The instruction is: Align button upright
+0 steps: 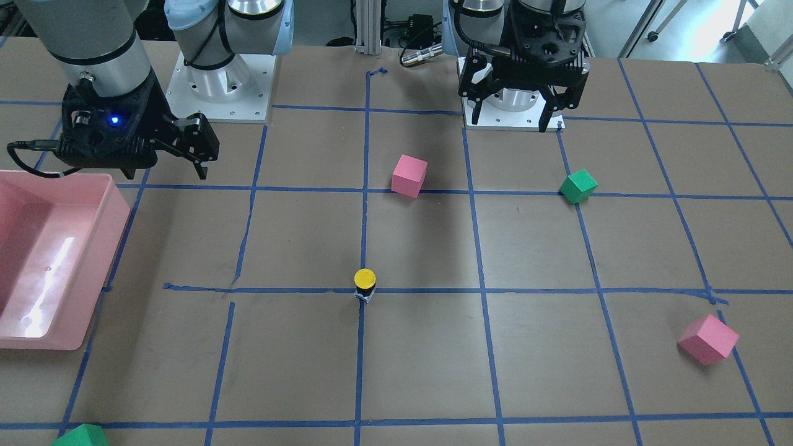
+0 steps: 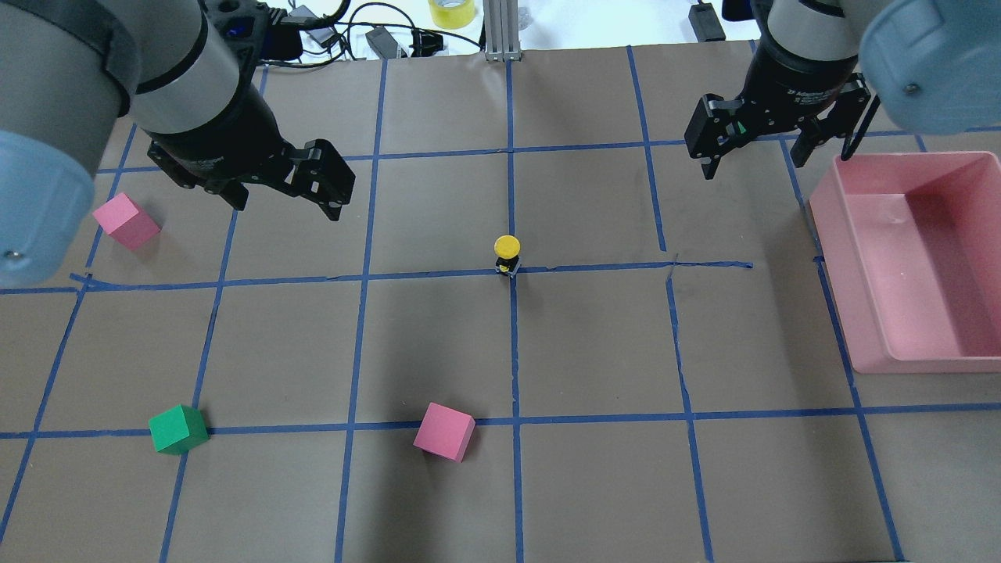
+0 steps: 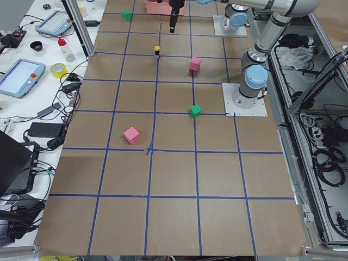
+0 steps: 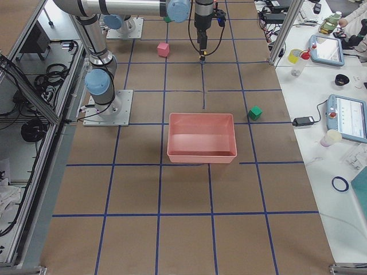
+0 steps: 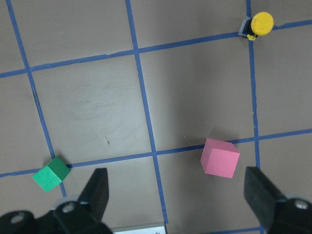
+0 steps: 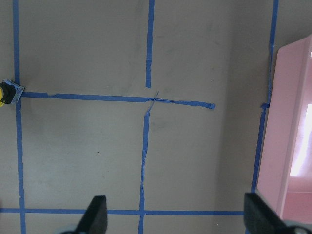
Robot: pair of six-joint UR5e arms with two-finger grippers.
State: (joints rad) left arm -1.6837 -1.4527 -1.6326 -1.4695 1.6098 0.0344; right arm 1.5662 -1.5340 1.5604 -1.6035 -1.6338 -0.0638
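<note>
The button (image 1: 365,285) stands upright on the brown table at a crossing of blue tape lines, its yellow cap on top. It also shows in the overhead view (image 2: 507,254), at the top right of the left wrist view (image 5: 258,24) and at the left edge of the right wrist view (image 6: 5,92). My left gripper (image 2: 285,199) hangs open and empty above the table, well to the left of the button. My right gripper (image 2: 755,156) hangs open and empty near the pink tray, well to the right of the button. Neither gripper touches anything.
A pink tray (image 2: 833,258) stands on the right part of the table. A pink cube (image 2: 444,432) and a green cube (image 2: 178,429) lie nearer the robot, and another pink cube (image 2: 126,221) lies at the left. A second green cube (image 1: 80,435) lies towards the far side.
</note>
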